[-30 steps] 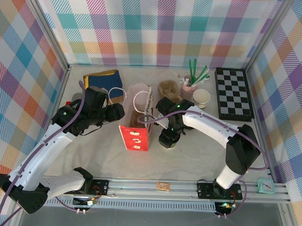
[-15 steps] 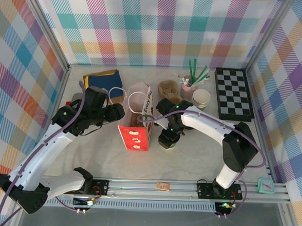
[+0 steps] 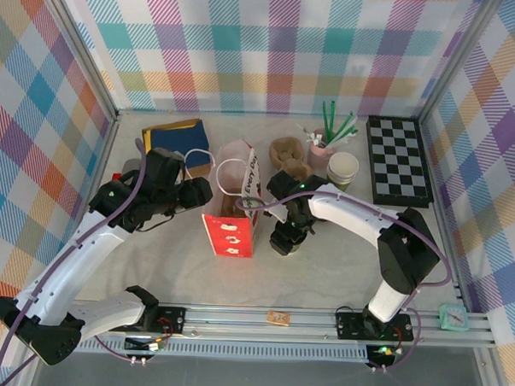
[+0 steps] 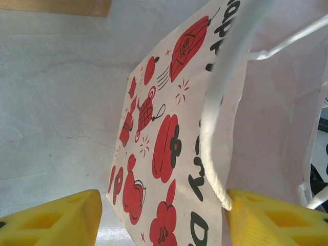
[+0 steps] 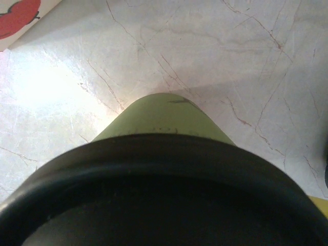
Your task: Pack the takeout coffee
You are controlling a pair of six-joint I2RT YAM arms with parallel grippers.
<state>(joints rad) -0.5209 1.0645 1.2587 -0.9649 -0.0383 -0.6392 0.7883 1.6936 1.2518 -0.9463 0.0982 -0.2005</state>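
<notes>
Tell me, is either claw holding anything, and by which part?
The right gripper sits over the takeout coffee at its lid; whether it grips cannot be told. The left gripper is open at the paper bag, holding nothing.

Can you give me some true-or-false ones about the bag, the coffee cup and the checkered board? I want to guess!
1. The paper bag has red pictures on it. True.
2. The checkerboard lies on the left side of the table. False: it lies at the far right.
3. The takeout coffee has a black lid. True.
4. The takeout coffee is already inside the paper bag. False: it is outside the bag, over the bare table just to the right of it.
5. Green straws stick up near the checkerboard. True.
</notes>
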